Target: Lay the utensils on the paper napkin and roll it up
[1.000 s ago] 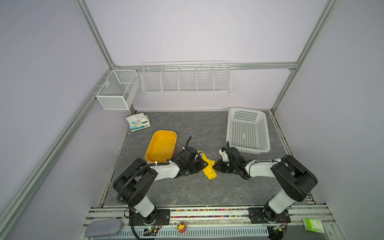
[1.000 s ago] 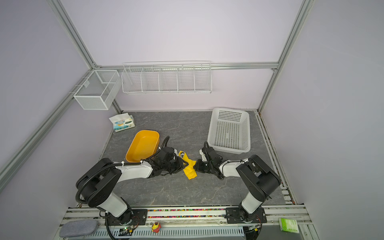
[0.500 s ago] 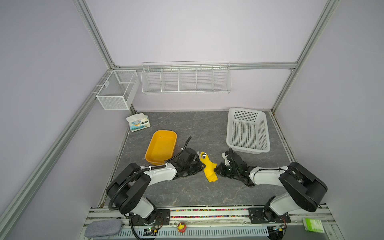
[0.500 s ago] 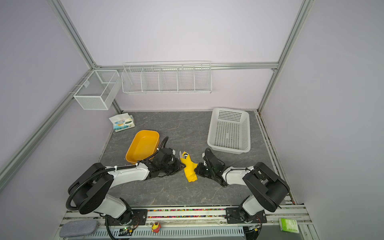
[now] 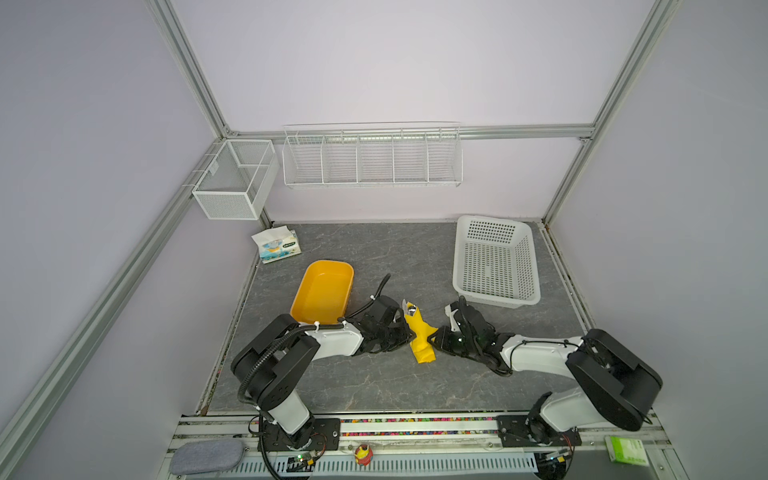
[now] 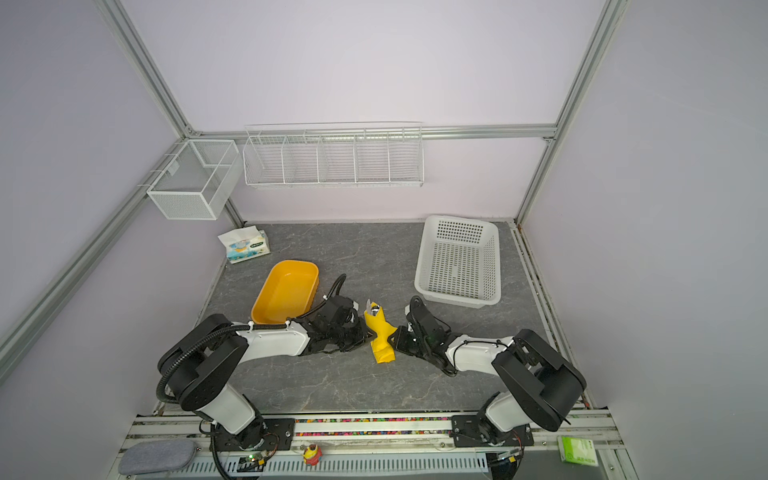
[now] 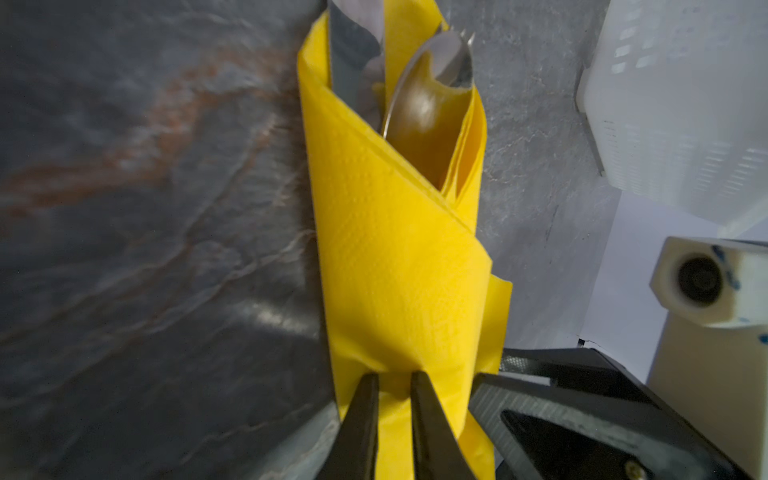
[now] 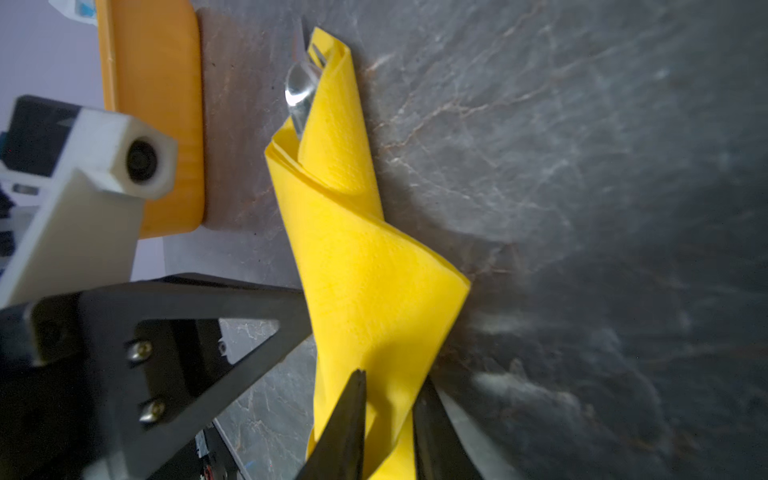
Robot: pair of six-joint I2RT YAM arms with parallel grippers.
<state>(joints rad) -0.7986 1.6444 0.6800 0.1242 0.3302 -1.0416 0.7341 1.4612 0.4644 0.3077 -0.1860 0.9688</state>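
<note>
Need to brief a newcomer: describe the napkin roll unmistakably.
On the grey table, find where the left gripper and right gripper meet. The paper napkin lies between them as a narrow bright yellow roll, silver utensils poking from its far end, unlike the open, deeper orange tray nearby.

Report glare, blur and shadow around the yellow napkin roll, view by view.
Left wrist view: yellow paper napkin roll crisp, a soft glint on the silver metal utensils, grey marbled tabletop dim and blurred. Right wrist view: glare whitens the utensils, tabletop darkens away from the roll. In both top views: even light, one tiny glint at the roll's far end.
</note>
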